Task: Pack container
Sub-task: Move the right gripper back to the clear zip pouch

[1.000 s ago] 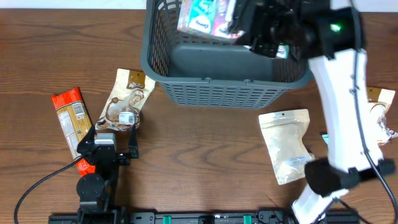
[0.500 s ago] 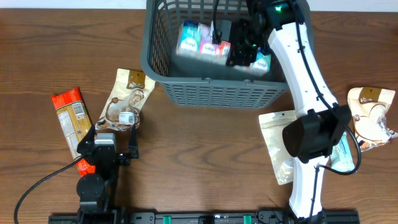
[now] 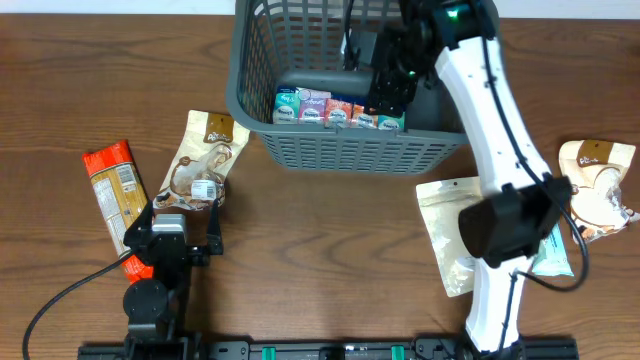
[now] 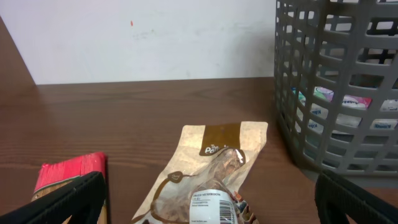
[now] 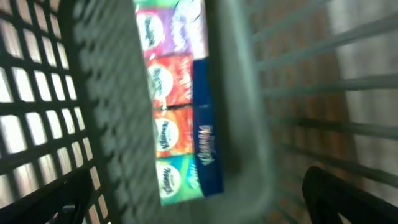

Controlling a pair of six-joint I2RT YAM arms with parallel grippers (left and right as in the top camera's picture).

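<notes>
The container [image 3: 350,152] is a dark grey slotted basket at the table's far middle; the left wrist view shows it as the container [image 4: 336,93] on the right. A multi-colour tissue pack [image 3: 335,108] lies inside on the base, against the near wall. My right gripper [image 3: 390,78] hangs over the basket, open and empty, apart from the pack. In the right wrist view the tissue pack [image 5: 180,106] lies on the grey base beyond my right gripper [image 5: 205,199]. My left gripper [image 3: 182,212] rests open near the front left; in its own view the left gripper [image 4: 211,208] straddles a mushroom packet [image 4: 211,180].
A red snack packet [image 3: 115,190] and the mushroom packet [image 3: 200,165] lie front left. A white pouch [image 3: 460,230] lies front right under my right arm, with a teal packet [image 3: 552,250] and another brown-and-white packet [image 3: 600,185] further right.
My right gripper opened and let go of the tissue pack, which dropped to the basket's base by the near wall. The left arm has not moved.
</notes>
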